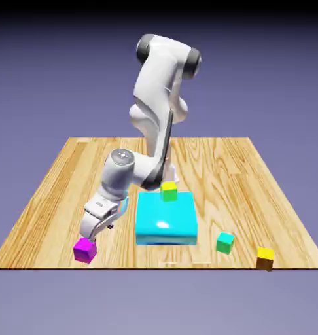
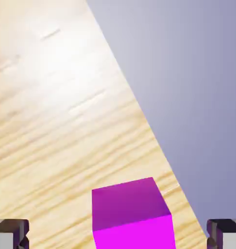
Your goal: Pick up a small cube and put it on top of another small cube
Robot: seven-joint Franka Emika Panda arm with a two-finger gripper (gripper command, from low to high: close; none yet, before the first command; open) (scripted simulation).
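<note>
The small magenta cube [image 1: 85, 250] rests on the wooden table near its front edge, at the exterior view's left. My gripper [image 1: 95, 233] hangs just above and slightly behind it, tilted, jaws open and not touching it. In the hand view the magenta cube [image 2: 132, 214] sits low between the two grey fingertips [image 2: 10, 233], with wide gaps on both sides, and nothing is held by the gripper [image 2: 118, 237]. The other small cube, teal-green [image 1: 225, 242], lies on the table to the exterior view's right, beside the cyan block.
A big cyan block [image 1: 165, 221] stands mid-table with a yellow-green cube [image 1: 169, 191] on its back edge. A yellow-topped brown cube [image 1: 265, 258] sits at the front right corner. The table's edge [image 2: 154, 131] runs close beside the magenta cube.
</note>
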